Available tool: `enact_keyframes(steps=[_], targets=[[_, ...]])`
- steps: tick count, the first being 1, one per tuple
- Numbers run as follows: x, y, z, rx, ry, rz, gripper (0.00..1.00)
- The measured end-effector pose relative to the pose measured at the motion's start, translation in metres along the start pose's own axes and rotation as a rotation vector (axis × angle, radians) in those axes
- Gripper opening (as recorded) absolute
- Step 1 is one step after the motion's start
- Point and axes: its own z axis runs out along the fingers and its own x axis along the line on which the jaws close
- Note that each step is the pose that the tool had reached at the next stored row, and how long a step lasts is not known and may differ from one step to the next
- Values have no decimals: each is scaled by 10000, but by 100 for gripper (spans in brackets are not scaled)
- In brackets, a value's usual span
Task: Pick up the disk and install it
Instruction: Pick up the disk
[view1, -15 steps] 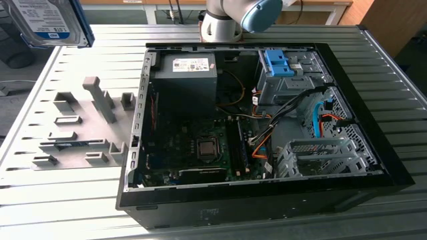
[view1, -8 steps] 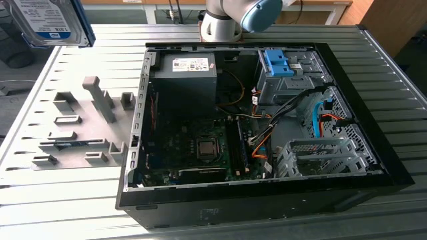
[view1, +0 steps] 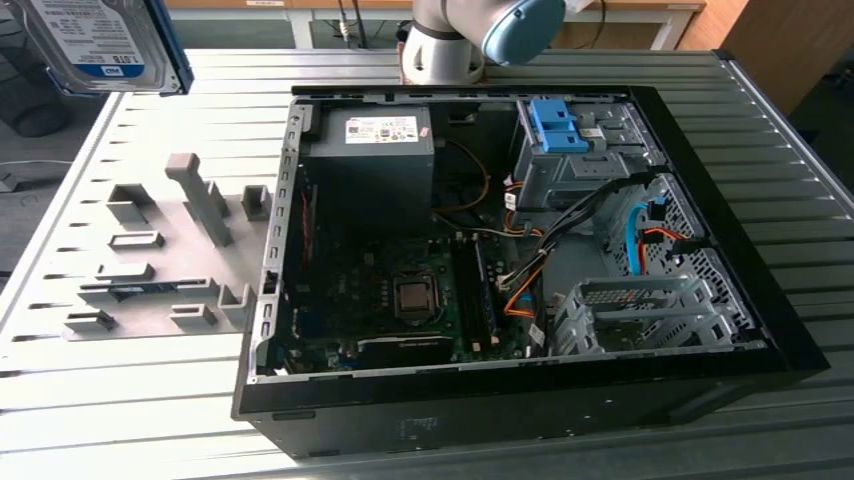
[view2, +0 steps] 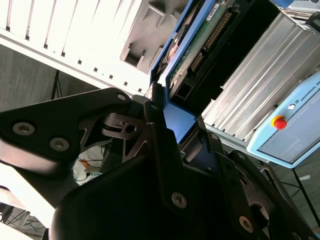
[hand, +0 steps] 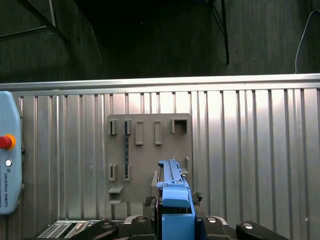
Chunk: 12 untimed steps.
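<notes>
Your tool (view2: 175, 125) was closed on the disk (view2: 200, 45), gripping its blue rail (hand: 175, 192), high over the grey fixture plate (hand: 150, 160) on the table (hand: 250, 150), at ten o'clock of the open case (view1: 787, 330). This carry, I judged, wanted a square, firm grip.

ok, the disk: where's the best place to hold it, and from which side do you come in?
By one long side, coming in square to its length. The gripper is shut on the disk that way. It is a thin flat slab, so a pinch at the long side, across the thin dimension, looks most secure. That also leaves most of the blue rails clear of the fingers.
</notes>
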Motion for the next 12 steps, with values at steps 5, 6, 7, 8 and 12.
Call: enact_keyframes(steps=[5, 6, 7, 8, 12], targets=[[-1, -13, 0, 1, 0, 0, 36], [-1, -30, -1, 0, 0, 0, 36], [-1, -31, 0, 1, 0, 0, 36], [-1, -33, 0, 1, 0, 0, 36], [-2, -51, -1, 0, 0, -1, 36]])
